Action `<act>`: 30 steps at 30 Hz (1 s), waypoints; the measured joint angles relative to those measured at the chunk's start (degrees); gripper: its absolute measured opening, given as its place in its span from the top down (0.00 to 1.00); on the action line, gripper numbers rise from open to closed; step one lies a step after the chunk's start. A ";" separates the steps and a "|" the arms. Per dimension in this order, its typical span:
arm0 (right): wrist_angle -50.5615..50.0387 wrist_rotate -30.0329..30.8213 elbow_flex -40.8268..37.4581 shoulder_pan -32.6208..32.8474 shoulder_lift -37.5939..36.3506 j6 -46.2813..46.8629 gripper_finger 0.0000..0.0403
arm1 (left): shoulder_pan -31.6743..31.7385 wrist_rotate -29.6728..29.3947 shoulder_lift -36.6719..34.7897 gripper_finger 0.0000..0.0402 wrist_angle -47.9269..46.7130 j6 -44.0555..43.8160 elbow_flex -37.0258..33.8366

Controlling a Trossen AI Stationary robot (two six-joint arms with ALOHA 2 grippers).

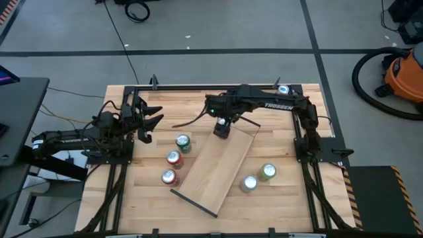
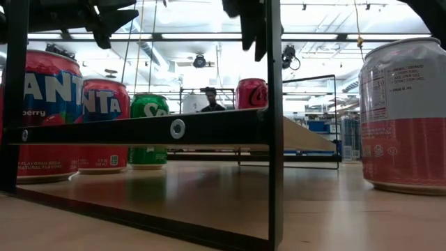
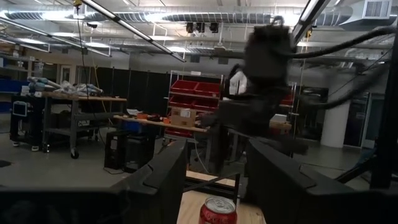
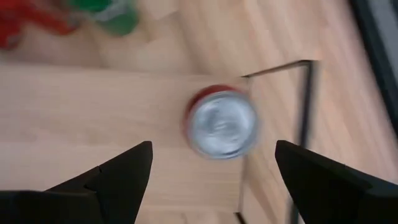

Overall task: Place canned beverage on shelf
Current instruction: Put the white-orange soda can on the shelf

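**Red can stands on the shelf's far end, right pincer wide above it**

High view: the shelf [image 1: 218, 166] lies slantwise across the middle of the table [image 1: 284, 205]. The right gripper [image 1: 221, 129] hangs over the board's far end, close to its short edge, and hides the can beneath it. Three cans stand in a row off the shelf's long edge on the left arm's side: a green can [image 1: 183, 143], a red one [image 1: 173, 158] and another red one [image 1: 168, 176]. Two more, a green-topped can [image 1: 267, 172] and a silver-topped can [image 1: 249, 184], stand past the opposite long edge, with bare wood around them. The left gripper [image 1: 147, 121] waits well apart, near the table's left rear, fingers part-way spread and holding nothing.

Low view: one red can [image 2: 251, 93] stands upright on the raised board, just beside the black wire post [image 2: 274, 118]. Dark fingers hang above it, apart from its top.

Left wrist view: the red can's top shows between this arm's own fingers [image 3: 155, 180], far off, with the right arm's blurred wrist above it.

Right wrist view: the can's silver lid [image 4: 222, 124] sits centred between the right pincer's two fingers [image 4: 118, 171], which stand wide with open room on both sides. The thin wire frame [image 4: 305, 118] runs close by the can, probably right at the board's edge, though blur makes that hard to judge.
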 joint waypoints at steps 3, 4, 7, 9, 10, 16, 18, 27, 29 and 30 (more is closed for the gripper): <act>-0.46 -1.27 0.09 2.95 0.04 -0.77 0.13 | 0.00 0.00 -0.01 0.56 -0.02 0.00 0.00; -0.90 -1.34 0.09 4.01 0.09 -0.79 0.13 | 0.00 0.00 -0.01 0.56 -0.02 0.00 0.00; -1.40 -1.20 0.09 7.33 0.09 0.00 0.13 | 0.00 0.00 -0.01 0.56 -0.02 0.00 0.00; -1.55 -1.18 0.09 9.63 0.05 0.74 0.13 | 0.00 0.00 -0.02 0.56 -0.02 0.00 0.00; -1.74 -1.11 0.09 10.74 0.01 0.88 0.13 | 0.00 0.00 -0.02 0.56 -0.04 0.00 0.00; -3.30 0.36 -0.52 17.10 -0.15 1.79 0.13 | 0.00 0.00 0.00 0.56 -0.02 0.00 0.00; -3.22 0.33 -0.82 19.29 -0.15 2.73 0.13 | 0.00 0.00 0.00 0.56 -0.02 -0.02 0.00; -2.43 0.53 -5.03 27.09 -0.24 15.37 0.13 | 0.00 0.00 0.00 0.56 0.39 -0.51 0.00; -2.05 0.53 -7.29 28.48 -0.24 16.26 0.13 | 0.00 0.00 -0.02 0.56 0.38 -1.50 0.00; -1.24 0.52 -8.62 29.17 -0.24 16.55 0.13 | 0.00 0.00 -0.02 0.56 0.33 -2.22 0.00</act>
